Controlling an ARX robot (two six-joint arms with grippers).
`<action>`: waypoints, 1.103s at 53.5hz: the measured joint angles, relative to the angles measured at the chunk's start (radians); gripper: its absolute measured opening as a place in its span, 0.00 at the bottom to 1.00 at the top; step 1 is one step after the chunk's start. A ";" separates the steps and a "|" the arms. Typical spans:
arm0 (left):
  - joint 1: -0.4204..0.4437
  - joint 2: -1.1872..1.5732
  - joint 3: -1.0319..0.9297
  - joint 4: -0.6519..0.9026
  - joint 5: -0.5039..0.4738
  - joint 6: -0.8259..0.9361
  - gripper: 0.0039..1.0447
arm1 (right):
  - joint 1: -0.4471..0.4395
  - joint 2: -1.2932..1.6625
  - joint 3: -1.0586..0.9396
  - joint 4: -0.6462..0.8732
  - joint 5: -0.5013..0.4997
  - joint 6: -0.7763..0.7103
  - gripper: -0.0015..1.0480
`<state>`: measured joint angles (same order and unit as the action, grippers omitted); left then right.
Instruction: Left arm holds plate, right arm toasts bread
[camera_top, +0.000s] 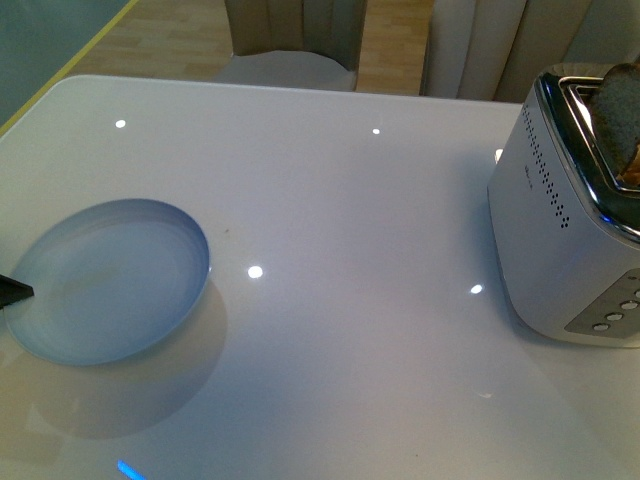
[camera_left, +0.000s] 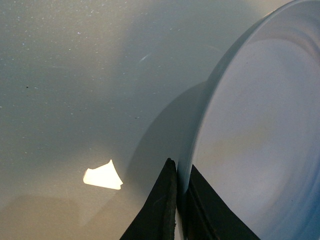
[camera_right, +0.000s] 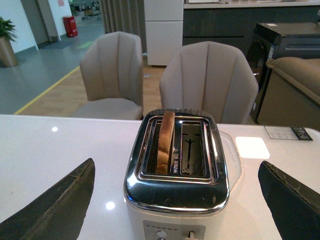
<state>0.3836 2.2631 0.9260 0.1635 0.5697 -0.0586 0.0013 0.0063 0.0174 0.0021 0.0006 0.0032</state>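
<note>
The pale blue-grey plate (camera_top: 110, 280) is held tilted just above the white table at the left, casting a shadow beneath it, with nothing on it. My left gripper (camera_top: 15, 292) shows only as a black tip at the plate's left rim. In the left wrist view, the left gripper (camera_left: 181, 172) is shut on the plate (camera_left: 250, 140), one finger on each side of the rim. The bread (camera_right: 165, 140) stands upright in the left slot of the toaster (camera_right: 150, 192), sticking out above it. My right gripper (camera_right: 176, 165) is open, hovering in front of the toaster with its fingers (camera_right: 55, 205) wide apart.
The white and chrome toaster (camera_top: 570, 230) stands at the table's right edge, bread (camera_top: 620, 110) poking out. Its lever (camera_right: 190, 233) and buttons face my right gripper. Two beige chairs (camera_right: 207, 80) stand behind the table. A white card (camera_right: 252, 147) lies beside the toaster.
</note>
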 joint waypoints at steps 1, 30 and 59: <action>0.000 0.009 0.005 -0.002 -0.006 0.008 0.02 | 0.000 0.000 0.000 0.000 0.000 0.000 0.92; -0.013 0.146 0.059 0.084 0.020 0.038 0.07 | 0.000 0.000 0.000 0.000 0.000 0.000 0.92; 0.023 -0.116 -0.014 0.119 -0.029 0.031 0.95 | 0.000 0.000 0.000 0.000 0.000 0.000 0.92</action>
<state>0.4068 2.1468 0.9115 0.2829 0.5407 -0.0273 0.0013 0.0059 0.0174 0.0017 0.0006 0.0032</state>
